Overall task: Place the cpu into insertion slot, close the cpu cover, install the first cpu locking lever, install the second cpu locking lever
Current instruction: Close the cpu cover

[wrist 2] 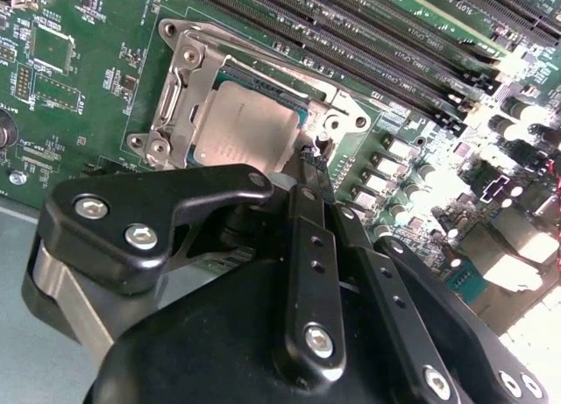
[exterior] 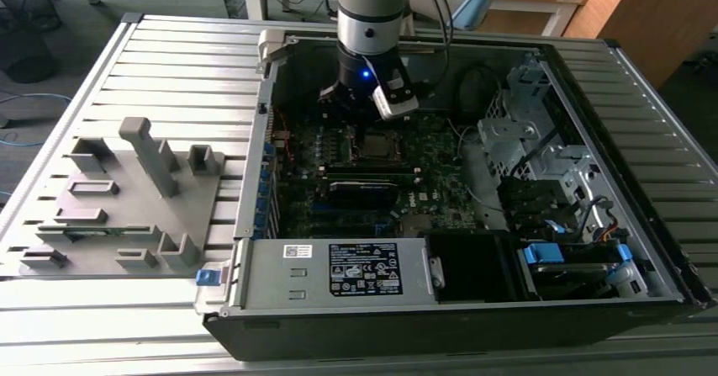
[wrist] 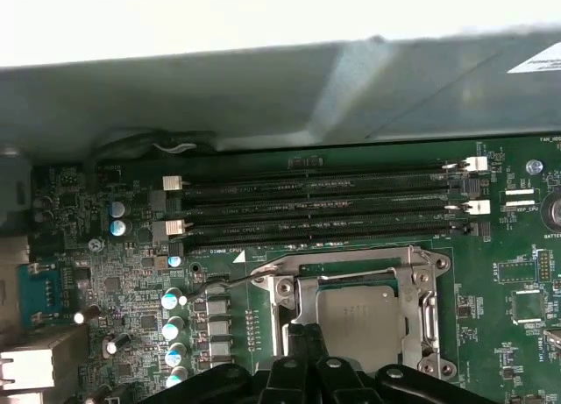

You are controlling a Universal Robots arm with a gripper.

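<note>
Arm: we record one arm reaching down into an open computer case that lies on a slatted table.
Gripper: the gripper hangs low over the motherboard, with its tips at one corner of the socket.
Jaws: we see them pressed together. We cannot tell whether anything thin lies between the tips.
Cpu: the cpu sits flat in the insertion slot, its dull silver top facing up.
Cpu cover: the cpu cover lies down over the chip, which shows through its square window.
Lever: in the first wrist view a thin wire lever runs along the slot edge nearest the memory slots. Its hooked end reaches out past the frame, and we cannot tell whether it is latched.
Power supply box: the box has a white label and stands at the near wall of the case, well apart from the slot.
Fixture: a grey moulded block rests on the table at the exterior view's left, outside the case.
</note>
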